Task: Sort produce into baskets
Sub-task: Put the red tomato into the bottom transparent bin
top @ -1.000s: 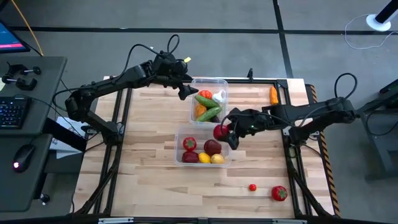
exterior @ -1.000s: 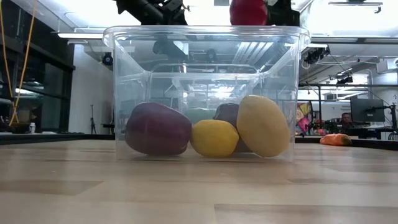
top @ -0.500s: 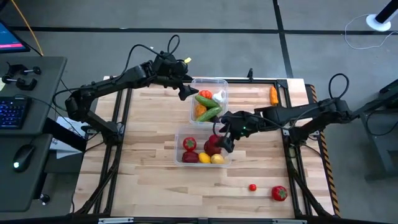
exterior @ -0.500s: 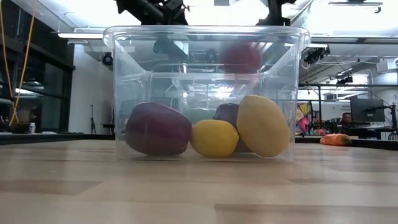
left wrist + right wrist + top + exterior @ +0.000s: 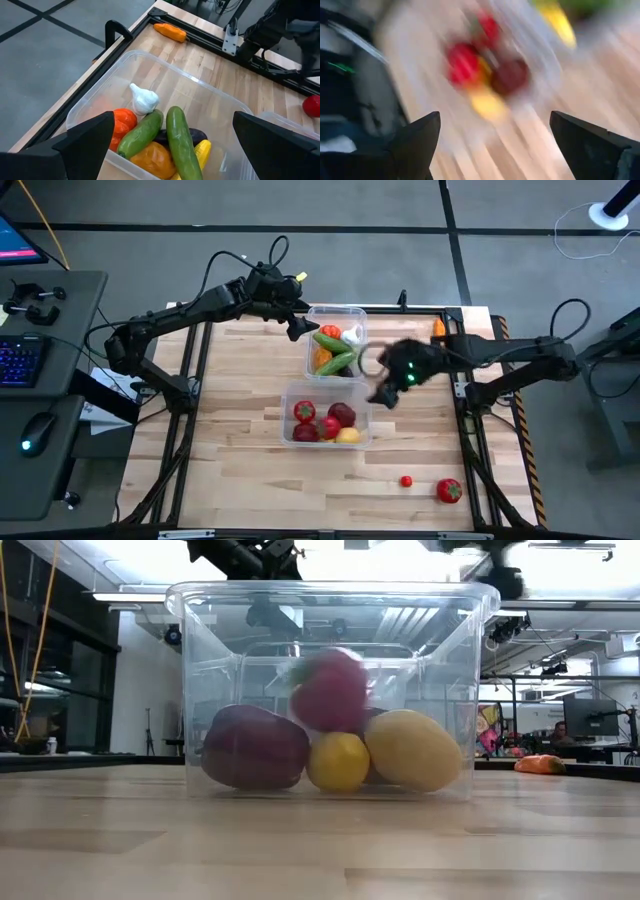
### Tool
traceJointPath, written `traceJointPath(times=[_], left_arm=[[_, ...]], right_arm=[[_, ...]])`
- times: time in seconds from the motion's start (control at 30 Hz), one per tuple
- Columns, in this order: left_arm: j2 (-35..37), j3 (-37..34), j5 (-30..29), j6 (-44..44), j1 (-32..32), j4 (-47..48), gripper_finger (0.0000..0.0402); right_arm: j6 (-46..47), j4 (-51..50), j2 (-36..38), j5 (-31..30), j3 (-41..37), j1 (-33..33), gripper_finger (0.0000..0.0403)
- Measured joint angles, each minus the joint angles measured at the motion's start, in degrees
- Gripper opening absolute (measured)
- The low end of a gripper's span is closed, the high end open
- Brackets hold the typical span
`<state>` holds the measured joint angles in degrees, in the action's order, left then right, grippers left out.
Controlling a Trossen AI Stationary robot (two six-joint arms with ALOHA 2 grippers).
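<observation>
The near clear basket [image 5: 290, 392] holds red and yellow produce. A red fruit [image 5: 330, 690] shows blurred in it, on top of a lemon [image 5: 338, 762], also seen from above [image 5: 330, 426]. The far clear basket [image 5: 357, 313] holds cucumbers [image 5: 180, 142], garlic [image 5: 144, 100] and orange pieces. My right gripper [image 5: 382, 383] is open and empty, blurred, over the table just right of the baskets. My left gripper [image 5: 298, 328] is open and empty at the far basket's far left corner. An orange pepper lies at the far right edge.
A small red tomato [image 5: 406, 480] and a larger red tomato [image 5: 449, 491] lie on the wood near the table's near right corner. Bare wood lies left of the baskets and along the near edge. A desk with a keyboard stands beyond the left edge.
My right gripper held the red fruit over the near basket, let it go, and has swung quickly a little to the right. The fruit fell into the basket onto the lemon, and the yellow fruit beside it has tipped over.
</observation>
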<state>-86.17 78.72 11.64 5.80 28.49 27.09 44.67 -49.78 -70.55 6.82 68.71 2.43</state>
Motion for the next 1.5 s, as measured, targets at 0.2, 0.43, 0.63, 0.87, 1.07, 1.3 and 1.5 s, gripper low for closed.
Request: traceJointPath(times=[0.2, 0.43, 0.63, 0.87, 1.07, 1.3, 1.5], left_arm=[[0.0, 0.0, -0.02, 0.0, 0.0, -0.27, 0.0393], [0.0, 0.02, -0.01, 0.0, 0.0, -1.45, 0.0393], [0.0, 0.02, -0.02, -0.35, 0.0, -2.77, 0.0393], [0.0, 0.02, -0.02, -0.39, 0.0, -3.96, 0.0393], [0.0, 0.02, -0.02, -0.39, 0.0, -3.91, 0.0393], [0.0, 0.02, -0.02, -0.39, 0.0, -3.93, 0.0393], [0.0, 0.02, -0.02, -0.44, 0.0, -4.48, 0.0393]], right_arm=[[12.5, -21.27, 0.07, -0.02, -3.32, 11.79, 0.0367], [40.17, -4.14, -0.06, 11.91, -18.2, 27.17, 0.0367], [56.08, 9.28, -0.42, 23.98, -27.76, 36.09, 0.0367], [57.45, 10.31, -2.88, 26.84, -29.11, 38.76, 0.0367], [56.66, 13.39, -8.55, 30.43, -29.05, 38.74, 0.0367], [54.94, 15.99, -15.31, 33.04, -29.05, 38.76, 0.0367], [53.25, 17.53, -19.43, 34.48, -29.03, 38.87, 0.0367]])
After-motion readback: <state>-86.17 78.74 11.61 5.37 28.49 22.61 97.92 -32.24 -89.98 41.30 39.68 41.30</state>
